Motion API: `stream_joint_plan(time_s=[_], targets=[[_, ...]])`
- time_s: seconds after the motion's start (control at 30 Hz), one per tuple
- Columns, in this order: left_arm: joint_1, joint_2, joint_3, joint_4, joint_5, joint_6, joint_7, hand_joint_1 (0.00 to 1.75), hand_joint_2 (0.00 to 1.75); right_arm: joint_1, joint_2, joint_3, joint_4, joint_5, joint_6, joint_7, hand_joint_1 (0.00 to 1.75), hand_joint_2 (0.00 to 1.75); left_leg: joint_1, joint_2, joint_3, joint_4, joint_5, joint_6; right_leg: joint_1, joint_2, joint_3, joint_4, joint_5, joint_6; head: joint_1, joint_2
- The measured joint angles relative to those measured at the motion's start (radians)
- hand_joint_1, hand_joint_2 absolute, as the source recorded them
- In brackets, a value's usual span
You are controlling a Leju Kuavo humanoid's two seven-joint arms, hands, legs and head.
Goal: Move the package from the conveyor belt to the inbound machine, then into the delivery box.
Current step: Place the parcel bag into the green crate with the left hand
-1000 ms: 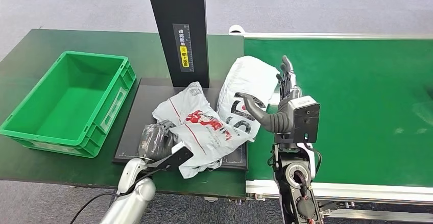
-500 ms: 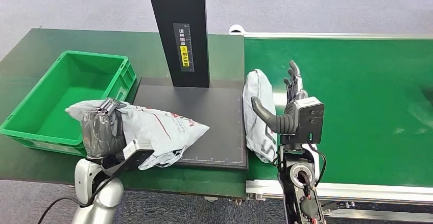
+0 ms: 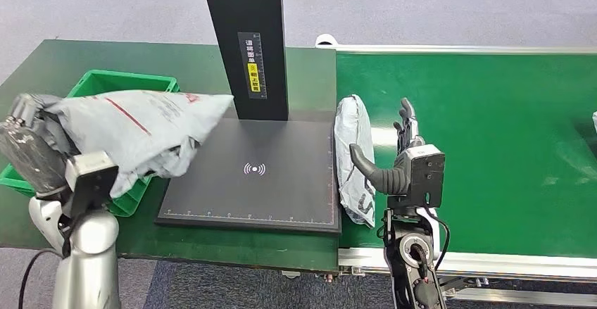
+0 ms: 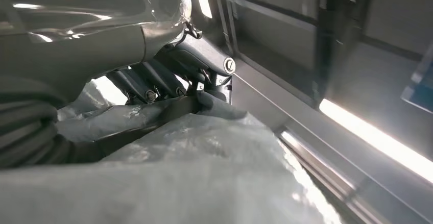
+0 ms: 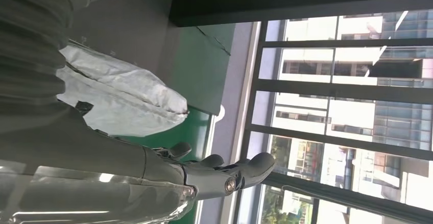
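Note:
My left hand [image 3: 32, 154] grips a grey package with red print [image 3: 134, 129], lifted over the green delivery box [image 3: 134, 82] at the left. In the left wrist view the fingers [image 4: 153, 89] clamp the crumpled bag [image 4: 204, 173]. The black inbound machine plate [image 3: 253, 175] lies bare beneath its dark post [image 3: 246, 41]. A second white package [image 3: 354, 158] stands on edge between the plate and the green conveyor belt [image 3: 493, 147]. My right hand [image 3: 401, 158] is open beside it, fingers stretched upright; I also see that white package [image 5: 122, 99] in the right wrist view.
The dark green table [image 3: 63, 55] carries the box and the machine. A silver rail [image 3: 493, 263] edges the belt's near side. A pale item [image 3: 593, 120] shows at the belt's right edge.
My left hand has carried the red-printed package off the machine plate, up and leftward over the green box. The white package has tipped onto its edge; the right hand barely moved.

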Motion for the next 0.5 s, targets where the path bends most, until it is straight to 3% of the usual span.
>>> stream_joint_plan(time_s=[0.3, 0.5], targets=[[-0.267, 0.090, 0.113, 0.275, -0.003, -0.019, 0.060, 1.75, 1.75, 0.015, -0.007, 0.008, 0.015, -0.033, -0.002, -0.001, 0.00, 1.75, 0.000, 0.001, 0.000, 0.000, 0.001, 0.000, 0.000, 0.000, 0.000, 0.000, 0.002, -0.001, 0.000, 0.000], [-0.482, 0.159, 0.165, 0.575, -0.115, -0.007, 0.146, 1.75, 1.75, 0.013, -0.017, 0.030, 0.025, -0.064, -0.010, 0.000, 0.00, 1.75, 0.000, 0.001, 0.000, 0.000, 0.001, 0.000, 0.000, 0.000, 0.000, 0.001, 0.002, -0.002, 0.000, 0.000]])
